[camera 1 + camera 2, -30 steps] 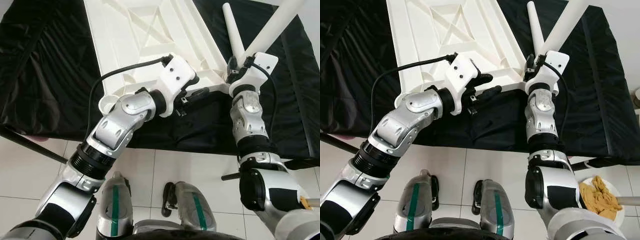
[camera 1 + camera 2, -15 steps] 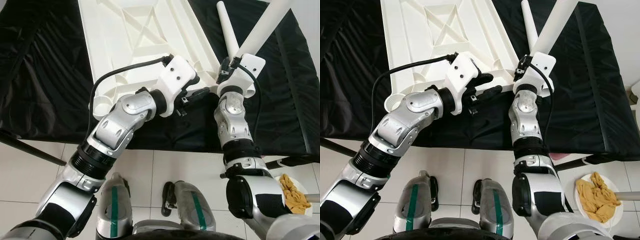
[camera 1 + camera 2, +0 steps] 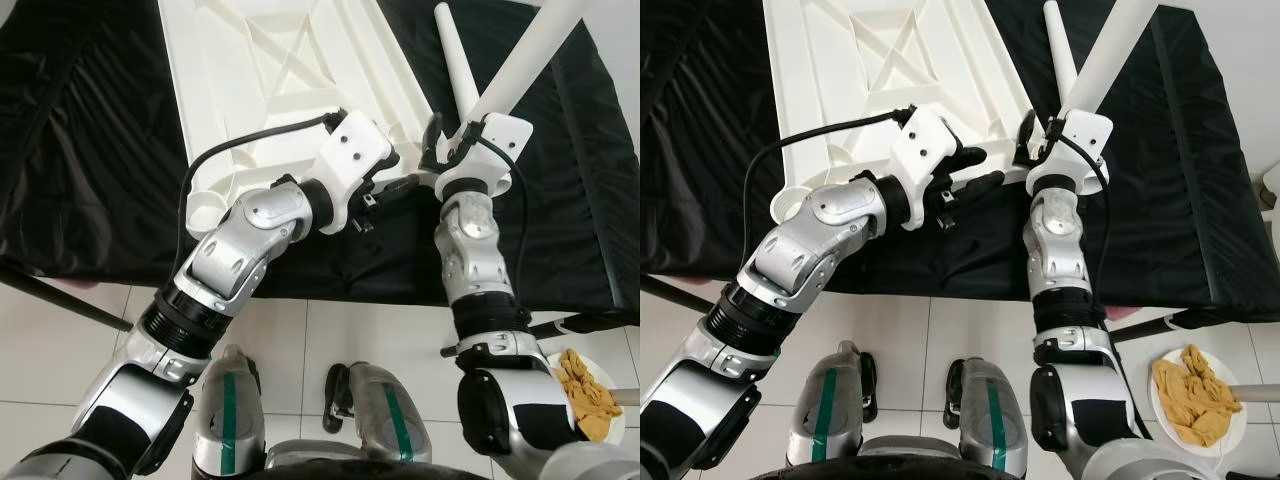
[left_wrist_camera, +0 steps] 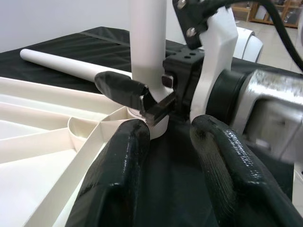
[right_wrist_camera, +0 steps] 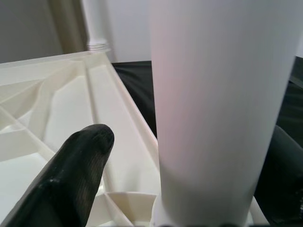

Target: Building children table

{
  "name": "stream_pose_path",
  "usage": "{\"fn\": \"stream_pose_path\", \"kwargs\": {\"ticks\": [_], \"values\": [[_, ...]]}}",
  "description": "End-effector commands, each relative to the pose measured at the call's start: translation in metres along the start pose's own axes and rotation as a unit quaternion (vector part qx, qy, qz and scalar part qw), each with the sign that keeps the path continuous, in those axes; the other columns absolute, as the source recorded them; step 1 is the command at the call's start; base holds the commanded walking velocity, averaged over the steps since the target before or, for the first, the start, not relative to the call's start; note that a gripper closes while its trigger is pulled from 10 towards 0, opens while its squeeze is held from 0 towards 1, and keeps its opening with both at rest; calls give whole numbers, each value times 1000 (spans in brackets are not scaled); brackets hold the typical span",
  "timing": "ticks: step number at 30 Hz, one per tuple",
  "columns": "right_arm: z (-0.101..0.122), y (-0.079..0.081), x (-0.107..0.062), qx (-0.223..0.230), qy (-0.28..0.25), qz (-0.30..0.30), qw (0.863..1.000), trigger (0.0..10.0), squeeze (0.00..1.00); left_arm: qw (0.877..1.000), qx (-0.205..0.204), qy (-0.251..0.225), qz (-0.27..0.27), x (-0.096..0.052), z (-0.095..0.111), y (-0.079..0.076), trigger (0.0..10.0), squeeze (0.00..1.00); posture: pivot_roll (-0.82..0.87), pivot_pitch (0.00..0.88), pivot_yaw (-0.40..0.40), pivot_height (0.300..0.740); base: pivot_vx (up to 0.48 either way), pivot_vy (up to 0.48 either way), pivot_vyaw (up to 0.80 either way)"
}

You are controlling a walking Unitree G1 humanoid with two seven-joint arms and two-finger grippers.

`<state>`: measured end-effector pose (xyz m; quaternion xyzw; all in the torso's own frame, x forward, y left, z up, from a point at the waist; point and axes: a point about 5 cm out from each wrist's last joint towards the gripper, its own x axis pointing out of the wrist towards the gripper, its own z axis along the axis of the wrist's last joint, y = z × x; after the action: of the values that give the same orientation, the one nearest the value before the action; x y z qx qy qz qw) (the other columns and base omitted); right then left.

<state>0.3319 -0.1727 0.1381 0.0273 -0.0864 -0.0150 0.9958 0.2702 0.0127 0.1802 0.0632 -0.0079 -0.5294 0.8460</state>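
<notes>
Your tabletop (image 3: 270,70) lies upside down on a desk (image 3: 90,150) draped in black cloth. Your right gripper (image 3: 1040,135) has its fingers closed around a white leg (image 3: 520,60) standing in the tabletop's near right corner socket. A second leg (image 3: 455,60) lies on the cloth just behind it. Your left gripper (image 3: 975,170) hovers beside that corner, fingers (image 4: 118,165) open, holding nothing.

The two eye views look down from the head at the white tabletop (image 3: 290,90) on the black cloth (image 3: 90,150). Both wrist views sit very close to the upright leg (image 4: 147,56) at its corner.
</notes>
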Motion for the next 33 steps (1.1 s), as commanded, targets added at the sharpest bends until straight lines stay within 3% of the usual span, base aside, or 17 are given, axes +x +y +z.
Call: {"fn": "stream_pose_path", "kwargs": {"ticks": [1,6,7,15,24,25,26,27,28,33], "values": [[4,-6,3,3,1,39,999,10000,0,999,10,-1,-43,3,2,-7,10000,0,12,0,-53,740,0,0,0],[5,-22,7,-20,15,99,995,10000,0,999,10,-2,-44,4,3,-6,10000,0,8,0,-50,740,0,0,0],[3,-30,8,-26,33,137,990,10000,0,999,11,-3,-44,4,3,-6,10000,0,9,0,-50,740,0,0,0],[0,-41,8,-16,60,238,969,10000,0,999,11,-2,-40,3,4,-5,10000,0,16,10,-46,740,0,0,0],[6,-46,16,-20,63,273,960,10000,0,999,10,-3,-37,3,5,-3,10000,0,22,14,-45,740,0,0,0],[6,-48,18,-18,63,276,959,9059,0,999,10,-3,-36,3,5,-3,10000,0,24,13,-45,740,0,0,0],[6,-48,18,-18,63,276,959,9059,0,999,10,-3,-36,3,5,-3,10000,0,24,13,-45,740,0,0,0],[7,-49,19,-17,63,280,958,3804,0,999,11,-3,-35,3,5,-3,10000,0,24,13,-45,740,0,0,0],[8,-50,19,-18,64,283,957,0,0,999,11,-3,-35,3,5,-2,10000,0,25,12,-45,740,0,0,0],[7,-52,19,-23,72,300,951,0,0,999,12,-4,-34,2,6,-1,10000,0,26,11,-45,740,0,0,0]]}}
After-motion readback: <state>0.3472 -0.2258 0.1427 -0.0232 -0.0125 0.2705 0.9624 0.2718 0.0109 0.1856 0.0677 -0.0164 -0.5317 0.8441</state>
